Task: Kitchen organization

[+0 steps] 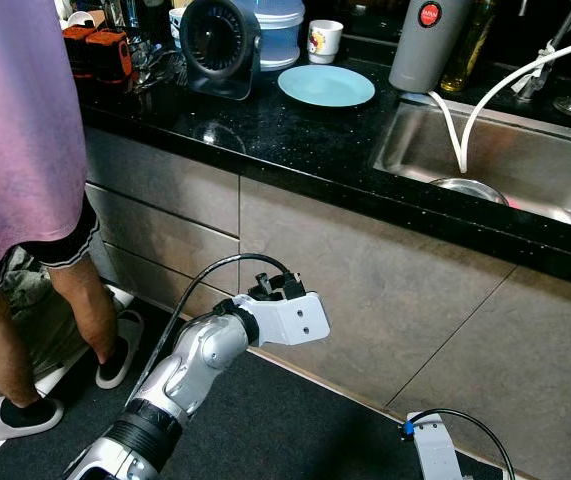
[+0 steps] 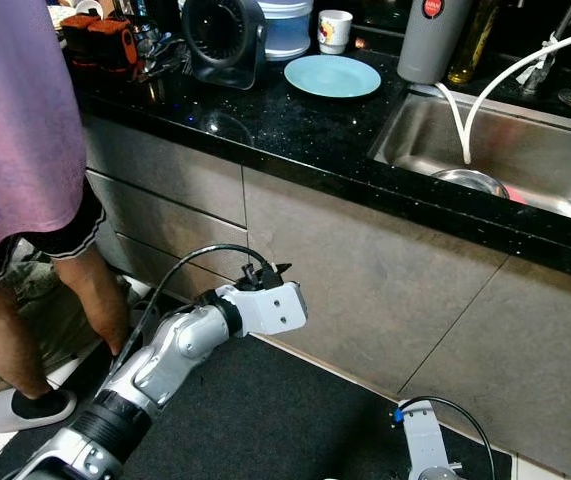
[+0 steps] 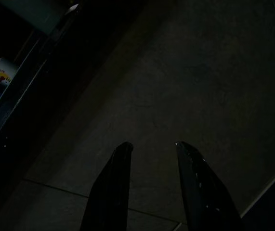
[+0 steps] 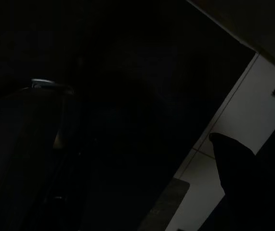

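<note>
While we're standing in front of the black bench [image 1: 295,130], our left arm [image 1: 200,365] is raised toward the grey cabinet fronts [image 1: 365,290] below it, and the left claw [image 3: 151,149] has its two black fingers [image 3: 118,183] parted with nothing between them, pointing at a cabinet panel. Our right arm [image 1: 435,445] hangs low by the dark floor mat [image 2: 295,410]; its wrist view is too dark, so we can't tell whether the right claw is open or closed.

Up on the bench there's a light blue plate [image 1: 326,85] lying flat, just beside the sink [image 1: 525,160]. Behind the plate sits a white cup [image 1: 324,41] with a printed picture, and near it a black round fan [image 1: 218,42] with a blue and white container [image 1: 280,30] behind it. A grey flask [image 1: 427,42] with a red label stands at the sink's corner, with a yellowish bottle [image 1: 470,45] just beside it. A white hose [image 1: 495,95] bends down into the sink, where a metal bowl [image 1: 470,188] sits. Orange and black things [image 1: 97,50] are at the far left of the bench.

A person [image 1: 20,150] in a pink shirt, dark shorts and slippers stands to our left, close to the bench
</note>
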Controlling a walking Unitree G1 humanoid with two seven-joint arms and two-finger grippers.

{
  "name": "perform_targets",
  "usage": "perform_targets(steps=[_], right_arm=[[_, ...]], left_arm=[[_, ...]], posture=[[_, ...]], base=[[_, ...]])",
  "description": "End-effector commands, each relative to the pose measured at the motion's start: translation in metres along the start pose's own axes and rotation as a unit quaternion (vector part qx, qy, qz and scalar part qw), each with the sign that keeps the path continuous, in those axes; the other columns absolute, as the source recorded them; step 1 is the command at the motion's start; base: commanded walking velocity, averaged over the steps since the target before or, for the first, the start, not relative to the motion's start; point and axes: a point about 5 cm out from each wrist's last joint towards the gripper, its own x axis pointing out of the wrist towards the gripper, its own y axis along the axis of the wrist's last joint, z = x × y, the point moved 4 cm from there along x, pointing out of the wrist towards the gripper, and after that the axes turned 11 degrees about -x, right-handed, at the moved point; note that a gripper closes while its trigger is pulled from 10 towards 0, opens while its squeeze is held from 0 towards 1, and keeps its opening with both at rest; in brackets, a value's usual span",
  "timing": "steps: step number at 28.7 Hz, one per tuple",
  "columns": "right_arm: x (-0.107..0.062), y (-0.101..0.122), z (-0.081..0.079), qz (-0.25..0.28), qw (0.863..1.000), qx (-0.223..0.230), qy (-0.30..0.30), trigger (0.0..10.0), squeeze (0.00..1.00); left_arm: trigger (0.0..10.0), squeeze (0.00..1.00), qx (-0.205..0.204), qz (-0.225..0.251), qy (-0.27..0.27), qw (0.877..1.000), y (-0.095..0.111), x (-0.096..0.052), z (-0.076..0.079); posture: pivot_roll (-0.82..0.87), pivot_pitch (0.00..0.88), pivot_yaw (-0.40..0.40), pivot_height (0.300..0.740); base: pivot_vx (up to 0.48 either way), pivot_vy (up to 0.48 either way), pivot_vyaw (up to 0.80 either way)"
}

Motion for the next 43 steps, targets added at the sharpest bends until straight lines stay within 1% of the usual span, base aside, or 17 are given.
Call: perform_targets(steps=[1,8,10,15,18,19,29,43], right_arm=[[-0.0002,-0.0042,-0.0011,-0.004,1.0,-0.002,0.003,10.0,0.0],[-0.0001,-0.0046,-0.0037,-0.005,1.0,-0.008,0.006,10.0,0.0],[0.0,-0.0037,-0.0038,-0.004,1.0,-0.007,0.006,10.0,0.0],[0.0,-0.0034,-0.003,-0.005,1.0,-0.009,0.006,10.0,0.0],[-0.0001,-0.0048,-0.003,-0.006,1.0,-0.008,0.006,10.0,0.0],[-0.0002,-0.0052,-0.0023,-0.007,1.0,-0.014,0.007,10.0,0.0],[-0.0005,-0.0073,-0.0003,-0.012,1.0,-0.019,0.005,10.0,0.0],[-0.0009,-0.0102,0.002,-0.018,0.999,-0.033,0.004,10.0,0.0]], left_arm=[[10.0,0.0,0.006,-0.006,-0.007,1.0,-0.0027,-0.0017,0.0041],[10.0,0.0,0.001,-0.011,-0.005,1.0,-0.0044,-0.0036,0.0033],[10.0,0.0,0.003,-0.011,-0.006,1.0,-0.0042,-0.0034,0.002],[10.0,0.0,0.006,-0.011,-0.004,1.0,-0.0026,-0.0035,0.0004],[10.0,0.0,-0.002,-0.011,-0.004,1.0,-0.003,-0.0046,0.0005],[10.0,0.0,0.005,-0.01,-0.003,1.0,-0.0015,-0.0045,0.0001],[10.0,0.0,0.004,-0.008,-0.003,1.0,0.0007,-0.004,0.0015],[10.0,0.0,0.003,-0.006,-0.003,1.0,0.0052,-0.0042,0.0038]], posture=[[0.05,0.106,-0.046,0.74],[0.06,0.097,-0.035,0.74],[0.06,0.118,-0.036,0.74],[0.06,0.137,-0.035,0.74],[0.06,0.138,-0.032,0.74],[0.07,0.156,-0.038,0.74],[0.07,0.155,-0.048,0.74],[0.06,0.176,-0.062,0.74]], base=[[0.0,0.0,0.0],[0.0,0.0,0.0],[0.0,0.0,0.0],[0.0,0.0,0.0],[0.0,0.0,0.0],[0.0,0.0,0.0],[0.0,0.0,0.0],[0.0,0.0,0.0]])
